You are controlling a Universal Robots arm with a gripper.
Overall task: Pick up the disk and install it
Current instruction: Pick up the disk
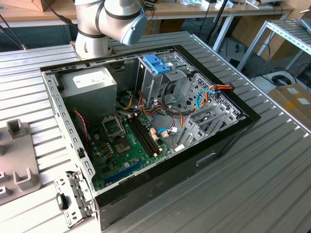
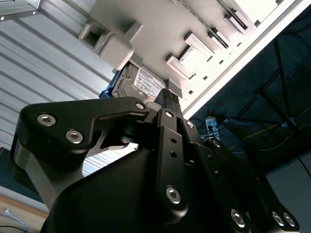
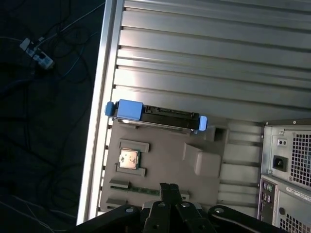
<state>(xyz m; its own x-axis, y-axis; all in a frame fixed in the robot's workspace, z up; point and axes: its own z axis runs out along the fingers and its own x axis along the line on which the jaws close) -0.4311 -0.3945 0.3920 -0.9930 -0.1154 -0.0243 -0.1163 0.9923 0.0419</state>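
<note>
Bright, even light overhead; the ribbed table [image 3: 204,58] shines with pale glare, the floor [image 3: 48,145] beside it dim, the close claw [image 2: 167,97] black and shadowed.

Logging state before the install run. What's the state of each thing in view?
disk: on edge in the grey fixture, ungripped, not yet installed.
gripper: shut, empty, apart from the disk.
computer case: on its side, open, panel off.
blue bracket: on top of the drive cage.
processor chip: flat in a fixture pocket.
</note>
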